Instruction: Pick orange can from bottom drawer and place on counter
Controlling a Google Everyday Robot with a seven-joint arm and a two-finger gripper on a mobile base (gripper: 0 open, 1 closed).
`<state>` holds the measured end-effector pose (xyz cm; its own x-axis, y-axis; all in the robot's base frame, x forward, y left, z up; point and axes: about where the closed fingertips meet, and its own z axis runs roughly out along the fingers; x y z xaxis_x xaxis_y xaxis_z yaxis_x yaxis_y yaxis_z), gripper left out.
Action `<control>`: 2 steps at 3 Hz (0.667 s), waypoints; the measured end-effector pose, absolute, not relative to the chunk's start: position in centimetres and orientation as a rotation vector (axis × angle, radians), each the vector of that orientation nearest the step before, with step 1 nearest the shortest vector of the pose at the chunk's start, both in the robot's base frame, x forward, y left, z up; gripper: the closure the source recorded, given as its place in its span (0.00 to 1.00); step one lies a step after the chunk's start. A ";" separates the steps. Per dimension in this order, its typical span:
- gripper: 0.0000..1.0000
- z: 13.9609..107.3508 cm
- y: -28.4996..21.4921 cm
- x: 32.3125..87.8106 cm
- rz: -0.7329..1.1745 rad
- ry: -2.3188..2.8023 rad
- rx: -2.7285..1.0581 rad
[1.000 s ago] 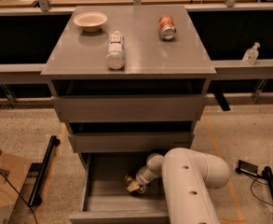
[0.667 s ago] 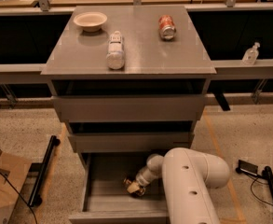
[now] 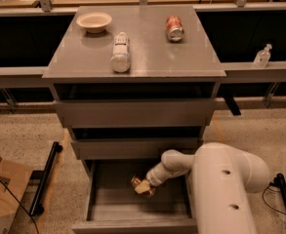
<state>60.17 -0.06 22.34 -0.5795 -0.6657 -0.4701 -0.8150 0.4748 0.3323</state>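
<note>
No text, brand, number or sign is legible. Print on the red-and-white can (image 3: 174,28) and white bottle (image 3: 120,52), both lying on the surface (image 3: 152,62), cannot be read. Pincer (image 3: 143,187) is in the bottom drawer (image 3: 108,211), at the orange can (image 3: 135,181).

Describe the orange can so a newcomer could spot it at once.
Start at the open bottom drawer, lowest of the grey stack. Inside, right at the gripper, is the orange can. It is golden and shiny, unlike the red-and-white can up on the counter.
</note>
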 end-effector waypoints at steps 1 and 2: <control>1.00 30.1 -0.6 58.5 0.885 2.397 -1.358; 1.00 35.1 -0.8 55.5 1.007 2.378 -1.429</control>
<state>55.50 -0.83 35.08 -0.5173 -0.7087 -0.4797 -0.8377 0.3048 0.4531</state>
